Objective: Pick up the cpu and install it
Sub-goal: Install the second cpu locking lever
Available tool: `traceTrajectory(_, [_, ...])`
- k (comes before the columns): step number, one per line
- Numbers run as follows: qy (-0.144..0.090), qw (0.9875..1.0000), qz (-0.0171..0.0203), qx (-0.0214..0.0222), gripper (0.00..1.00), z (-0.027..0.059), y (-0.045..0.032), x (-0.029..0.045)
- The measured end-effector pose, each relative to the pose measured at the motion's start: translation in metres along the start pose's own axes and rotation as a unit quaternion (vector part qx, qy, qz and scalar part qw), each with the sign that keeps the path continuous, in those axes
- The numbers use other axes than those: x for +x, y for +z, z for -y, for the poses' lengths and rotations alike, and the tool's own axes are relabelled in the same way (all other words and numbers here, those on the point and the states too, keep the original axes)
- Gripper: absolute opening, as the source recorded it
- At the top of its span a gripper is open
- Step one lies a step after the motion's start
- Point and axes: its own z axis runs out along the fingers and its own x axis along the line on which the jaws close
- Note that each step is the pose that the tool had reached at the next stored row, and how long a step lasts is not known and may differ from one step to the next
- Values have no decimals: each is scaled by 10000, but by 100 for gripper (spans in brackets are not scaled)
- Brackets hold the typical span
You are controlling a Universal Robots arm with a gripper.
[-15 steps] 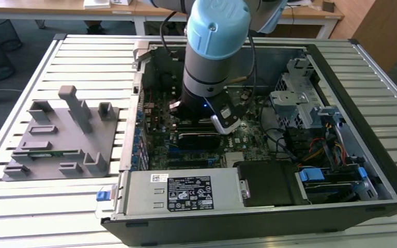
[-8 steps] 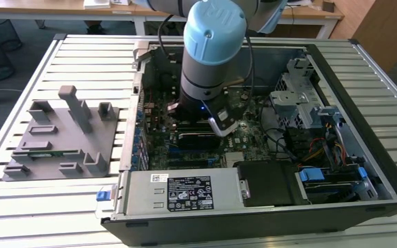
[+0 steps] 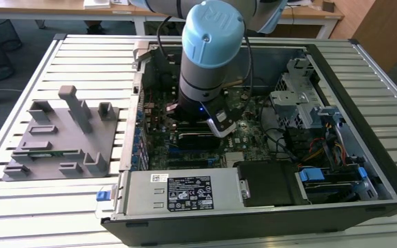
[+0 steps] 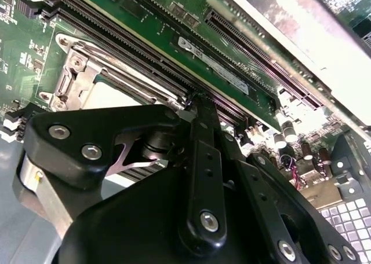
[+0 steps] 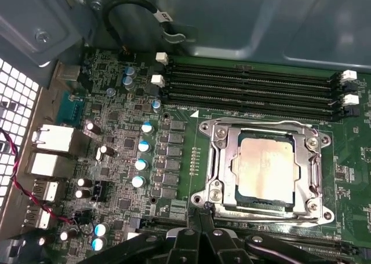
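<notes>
- The cpu (image 5: pixel 267 167) is seen lying flat in the socket frame (image 5: pixel 215 138), metal top up, in the first wrist view.
- The gripper (image 5: pixel 200 217) is held just beside the frame; it is shut, and nothing is seen held.
- The motherboard (image 3: pixel 158 150) lies inside the open computer case (image 3: pixel 378 170).

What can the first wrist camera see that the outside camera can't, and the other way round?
First wrist view: the small square cpu with its shiny silver-grey top, lying inside the square metal socket frame, next to long black memory slots.

Exterior view: the whole open black computer case, the arm's round blue cap, and a grey plastic holder tray on the slatted metal table, at the exterior view's left.

Both: the green motherboard.
</notes>
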Motion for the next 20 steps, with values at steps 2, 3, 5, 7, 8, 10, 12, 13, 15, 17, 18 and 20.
traceTrajectory(2, [-1, 10000, 3, -10, 11, 0, 1, 1])
traceTrajectory(3, [-1, 10000, 4, -17, 11, 0, 1, 2])
traceTrajectory(5, [-1, 10000, 5, -30, 11, 0, 1, 2])
traceTrajectory(7, [-3, 10000, 8, -53, 11, 0, 1, 2])
traceTrajectory(8, [-4, 10000, 10, -66, 11, 0, 1, 2])
traceTrajectory(10, [-5, 10000, 12, -81, 11, -1, 0, 3])
traceTrajectory(12, [-7, 10000, 14, -97, 11, -2, -2, 4])
traceTrajectory(13, [-8, 9999, 16, -108, 11, -2, -2, 6])
traceTrajectory(15, [-9, 9999, 19, -128, 11, -3, -5, 11])
traceTrajectory(17, [-11, 9999, 23, -142, 11, -4, -5, 14])
traceTrajectory(18, [-11, 9999, 25, -147, 11, -4, -5, 16])
traceTrajectory(20, [-12, 9999, 27, -157, 11, -4, -5, 18])
